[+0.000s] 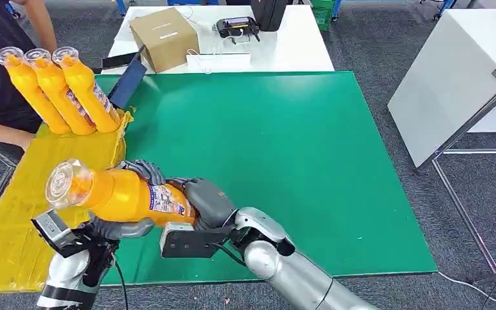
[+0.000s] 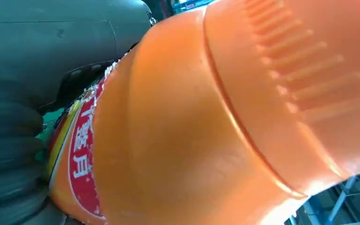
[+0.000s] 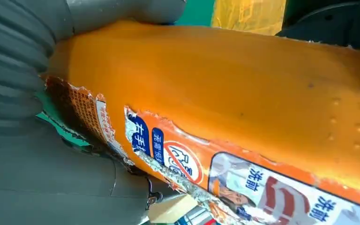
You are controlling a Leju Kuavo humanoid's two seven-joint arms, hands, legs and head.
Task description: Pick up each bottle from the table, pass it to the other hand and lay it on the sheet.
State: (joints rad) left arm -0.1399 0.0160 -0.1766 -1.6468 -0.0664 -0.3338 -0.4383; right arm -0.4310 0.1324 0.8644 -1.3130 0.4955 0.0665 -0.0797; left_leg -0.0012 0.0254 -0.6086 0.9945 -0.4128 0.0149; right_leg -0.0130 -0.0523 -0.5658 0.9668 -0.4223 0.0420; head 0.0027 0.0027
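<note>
You see both hands on one orange bottle (label torn): right hand grasping its base, left hand gripping mid-body, beside the yellow sheet.

Grey carpet floor; white tables behind, right.

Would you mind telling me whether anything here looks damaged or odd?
Yes: the label on the held bottle is torn and peeling, with ragged white edges beside the right hand. Nothing looks spilled.
</note>
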